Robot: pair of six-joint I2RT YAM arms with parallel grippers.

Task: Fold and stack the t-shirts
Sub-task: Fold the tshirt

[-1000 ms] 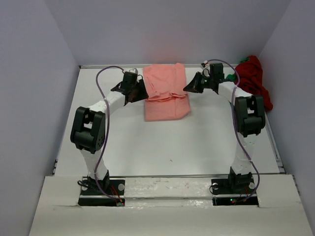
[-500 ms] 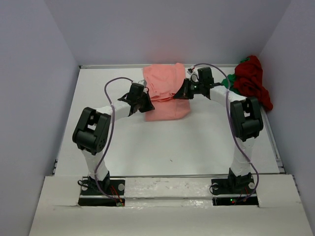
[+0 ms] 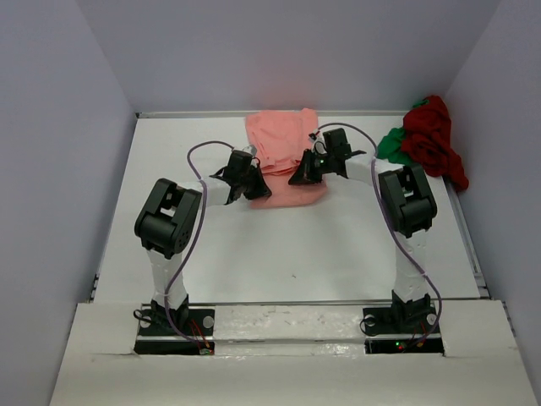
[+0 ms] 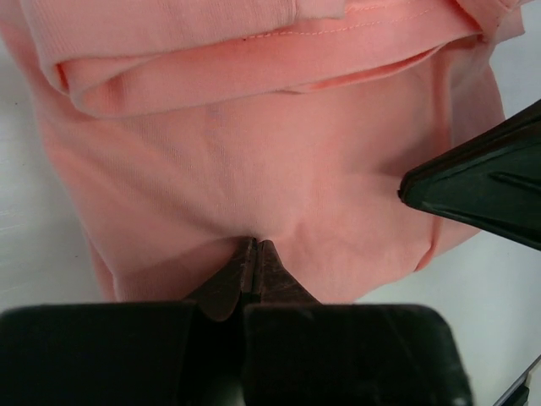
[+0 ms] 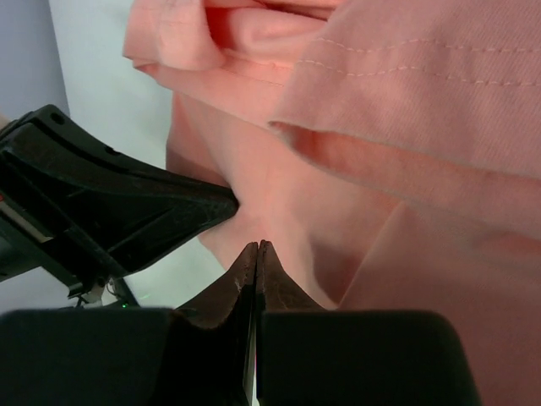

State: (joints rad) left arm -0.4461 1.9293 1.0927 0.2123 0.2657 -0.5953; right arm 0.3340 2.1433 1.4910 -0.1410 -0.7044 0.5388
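Note:
The salmon-pink t-shirt [image 3: 281,139] lies folded at the back middle of the table. My left gripper [image 3: 259,189] is shut, its tips touching the shirt's lower layer [image 4: 254,152] where the cloth puckers slightly. Close by, my right gripper [image 3: 295,179] is also shut, with its tips just above the same layer [image 5: 279,194]. Nothing shows between either pair of jaws. The two grippers point at each other: the right one [image 4: 482,186] shows in the left wrist view, the left one [image 5: 110,203] in the right wrist view. The dark red t-shirt [image 3: 431,135] and the bright green t-shirt [image 3: 390,144] lie bunched at the back right.
White table [image 3: 296,245] with a raised rim along the back and sides. Grey walls stand close on the left, back and right. Purple cables loop over both arms.
Both arms swung inward from the shirt's side edges to its lower part. My left gripper went from open to shut. The shirt kept its place.

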